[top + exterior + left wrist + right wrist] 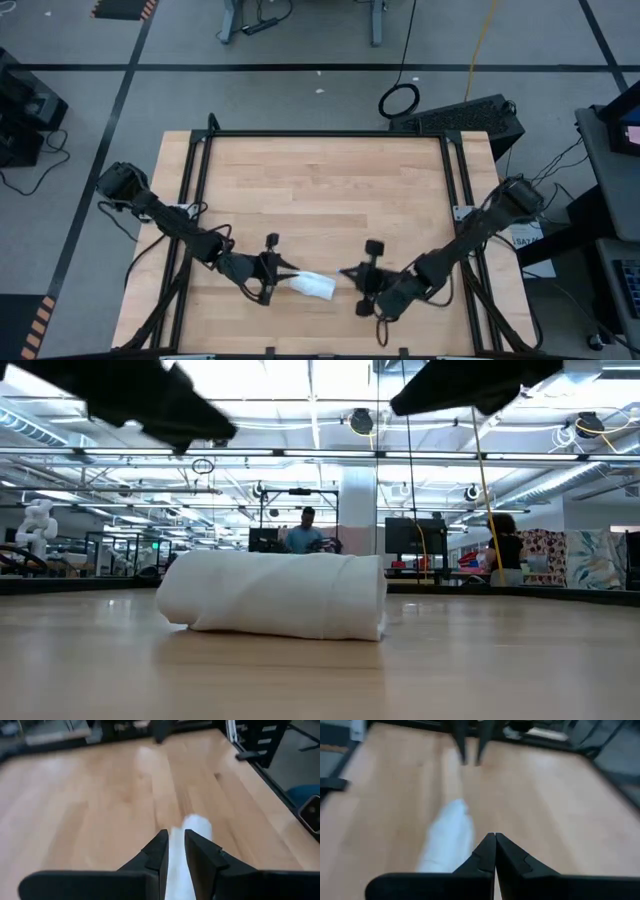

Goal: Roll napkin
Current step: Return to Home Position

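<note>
Napkin [313, 286] — plain white cloth, rolled into short thick cylinder, diagonal fold lines across its side. Lies lengthwise on wooden surface [320, 190] — near lower edge in high view, roughly mid-width, slightly skewed.

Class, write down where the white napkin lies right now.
In the high view, the rolled napkin lies on the wooden table near its lower edge, just left of centre, between the left gripper and the right gripper, nearer the left.
</note>
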